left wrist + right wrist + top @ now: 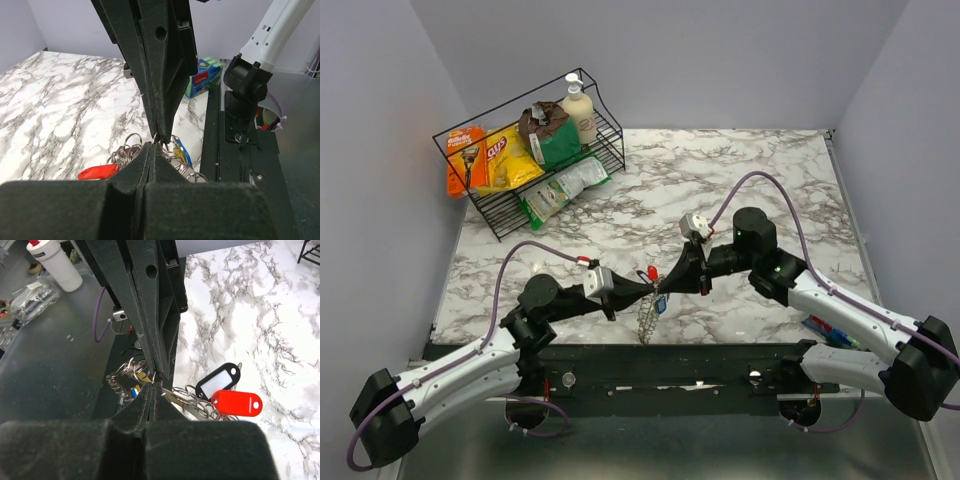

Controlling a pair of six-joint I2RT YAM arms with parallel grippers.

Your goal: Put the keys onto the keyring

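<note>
Threading stage, both arms meeting in the lower centre of the top view. The left tool is closed on a thin wire loop, which we take to be the keyring. It holds the bunch clear of the marble-patterned tabletop, near its front edge. The right tool is closed too, tip to tip with the left at the same bunch. We cannot tell which piece it pinches.

Below the tips hang the keys and a blue tag. With them hang several overlapping silver rings, a glossy red tag and a black tag with a white insert. A long coiled, spring-like strand dangles under the bunch.

We judge that a key is being worked onto the ring. The next move calls for prising the coil apart and sliding the key's hole along the wire. The wire is springy, slick and thin, so the grip may slip.
</note>
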